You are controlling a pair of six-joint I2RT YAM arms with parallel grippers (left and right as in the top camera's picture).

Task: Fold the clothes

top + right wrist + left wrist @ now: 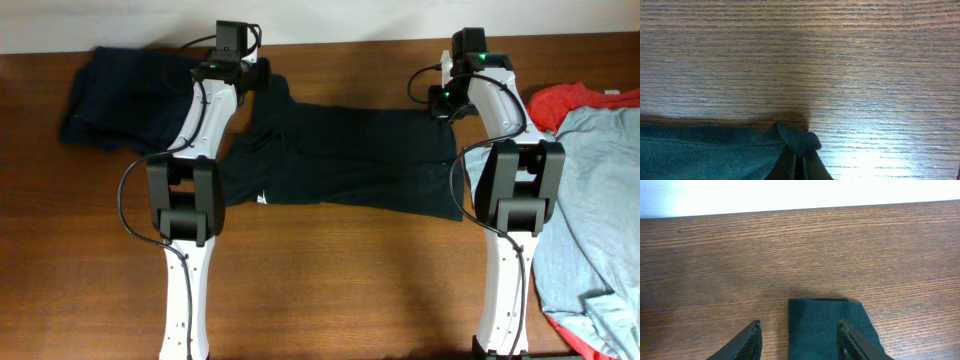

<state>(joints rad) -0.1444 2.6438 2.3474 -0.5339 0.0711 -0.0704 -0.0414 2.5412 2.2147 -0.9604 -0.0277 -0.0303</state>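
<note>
**Black T-shirt spread flat, one corner pinched**

The black T-shirt (pixel 360 160) lies spread across the middle of the wooden table (pixel 330 290), running sideways between the two arms; its small white label (pixel 262 197) shows on the near edge, towards the left arm. At the shirt's far right corner the right gripper (pixel 795 167) has its jaws pressed together on a small raised fold of the black cloth; the rest of that edge lies flat on the wood beside it. At the far left end a sleeve (pixel 825 327) points towards the table's back edge; the left gripper (pixel 800 342) stands over it with its fingers (pixel 747 342) well apart and clamped on nothing, one over bare wood, the other over the sleeve; whether that one touches the cloth I cannot tell. A dark navy garment (pixel 110 100) lies bunched at the far left corner, just beside the black shirt. On the right side a light blue-grey shirt (pixel 600 200) is laid out, with a red-orange garment (pixel 570 100) showing at its far end.
</note>
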